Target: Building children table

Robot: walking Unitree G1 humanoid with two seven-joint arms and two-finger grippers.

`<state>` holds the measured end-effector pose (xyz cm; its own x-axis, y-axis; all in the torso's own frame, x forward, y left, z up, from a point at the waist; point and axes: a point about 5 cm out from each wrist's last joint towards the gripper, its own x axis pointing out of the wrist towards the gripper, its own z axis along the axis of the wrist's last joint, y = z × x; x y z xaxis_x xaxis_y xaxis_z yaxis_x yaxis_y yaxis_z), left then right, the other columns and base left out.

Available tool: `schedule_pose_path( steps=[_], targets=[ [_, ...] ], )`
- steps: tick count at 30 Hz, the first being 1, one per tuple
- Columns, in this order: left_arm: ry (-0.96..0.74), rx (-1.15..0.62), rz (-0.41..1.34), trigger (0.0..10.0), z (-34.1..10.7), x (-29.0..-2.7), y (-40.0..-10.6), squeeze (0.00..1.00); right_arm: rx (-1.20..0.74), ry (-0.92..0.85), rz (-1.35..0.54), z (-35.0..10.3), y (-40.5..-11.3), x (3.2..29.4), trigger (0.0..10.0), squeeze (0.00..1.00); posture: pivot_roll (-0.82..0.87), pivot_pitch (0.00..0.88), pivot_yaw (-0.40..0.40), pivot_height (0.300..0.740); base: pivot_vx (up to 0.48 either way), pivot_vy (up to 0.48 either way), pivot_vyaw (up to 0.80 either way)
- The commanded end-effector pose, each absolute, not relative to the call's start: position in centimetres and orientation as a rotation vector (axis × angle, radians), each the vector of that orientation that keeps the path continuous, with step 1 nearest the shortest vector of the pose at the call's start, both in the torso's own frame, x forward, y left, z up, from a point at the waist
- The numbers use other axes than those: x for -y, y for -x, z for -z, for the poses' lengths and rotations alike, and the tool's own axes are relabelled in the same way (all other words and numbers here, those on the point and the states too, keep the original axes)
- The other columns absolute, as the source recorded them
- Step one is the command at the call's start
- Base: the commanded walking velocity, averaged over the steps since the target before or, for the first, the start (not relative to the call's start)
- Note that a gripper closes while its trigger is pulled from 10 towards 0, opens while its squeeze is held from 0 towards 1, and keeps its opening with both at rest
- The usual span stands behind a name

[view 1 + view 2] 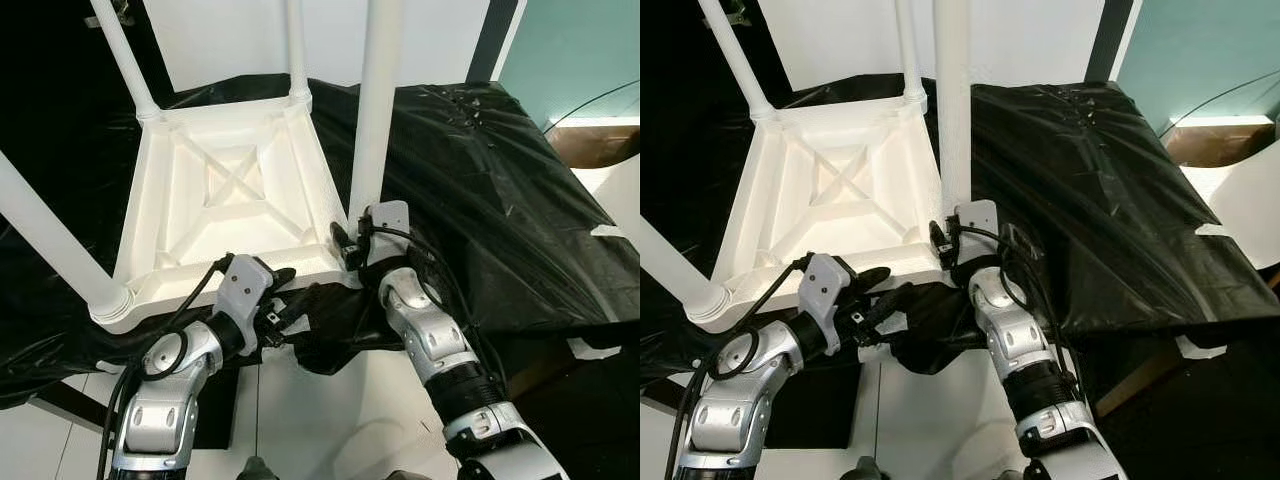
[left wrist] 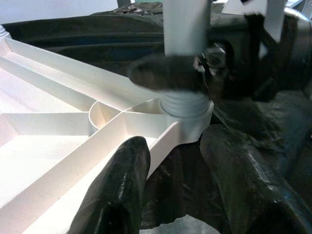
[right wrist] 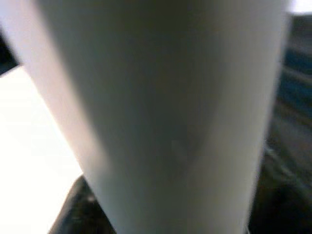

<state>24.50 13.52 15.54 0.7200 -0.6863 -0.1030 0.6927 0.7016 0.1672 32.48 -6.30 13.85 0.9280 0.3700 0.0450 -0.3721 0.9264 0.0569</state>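
The right gripper (image 1: 350,243) is clenched round the base of the near leg (image 1: 375,110), apparently to seat it in its corner socket; the right wrist view is too blurred to confirm the seating. The left gripper (image 1: 287,315) hovers empty by the tabletop (image 1: 235,200) rim with fingers (image 2: 119,190) parted. The tabletop lies upside down on a black sheet (image 1: 480,190), so legs go in from above; three others already stand.

black plastic sheet (image 1: 480,190), crinkled, draped over a raised surface; white floor (image 1: 330,420); teal wall (image 1: 575,50); brown box (image 1: 600,145).
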Motion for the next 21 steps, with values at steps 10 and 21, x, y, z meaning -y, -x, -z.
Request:
schedule_pose_path(
  steps=[10,21],
  targets=[
    [-0.204,-0.01,0.605,10.0,-15.7,-14.0,-25.2,0.0,0.076,-0.024,-0.596,-14.4,-32.2,9.6,10.0,1.0,0.08,0.031,-0.009,0.74,0.0,0.0,0.0],
    [-0.2,-0.001,0.602,10.0,-15.9,-13.8,-25.6,0.0,0.046,0.133,-0.891,-15.2,-34.2,10.5,10.0,0.0,0.08,0.027,-0.011,0.74,0.0,0.0,0.0]
  ],
)
